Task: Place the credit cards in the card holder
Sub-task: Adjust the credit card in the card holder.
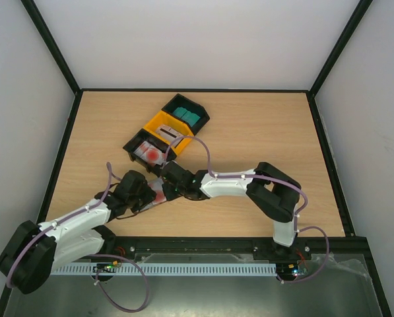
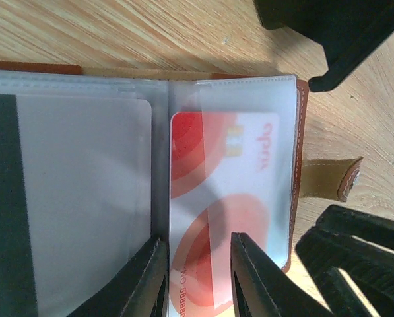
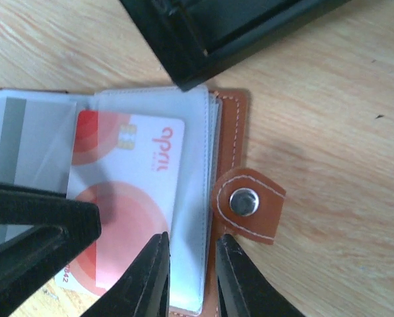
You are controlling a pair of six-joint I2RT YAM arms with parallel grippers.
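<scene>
The brown card holder (image 1: 158,192) lies open on the table between both grippers. In the left wrist view its clear sleeves (image 2: 84,198) show, and a white credit card with red circles (image 2: 223,172) sits partly inside the right-hand sleeve, its lower end sticking out. My left gripper (image 2: 195,267) hovers over that end, jaws a little apart and astride part of the card. My right gripper (image 3: 190,274) is narrowly open over the sleeves' outer edge (image 3: 195,198), beside the snap tab (image 3: 248,203). A grey-striped card (image 3: 25,139) fills the left sleeve.
Three small bins stand in a row just behind the holder: black with teal cards (image 1: 187,113), yellow with a grey card (image 1: 166,131), black with red-and-white cards (image 1: 147,152). A black bin corner (image 3: 203,46) lies close above the holder. Black frame rails border the table.
</scene>
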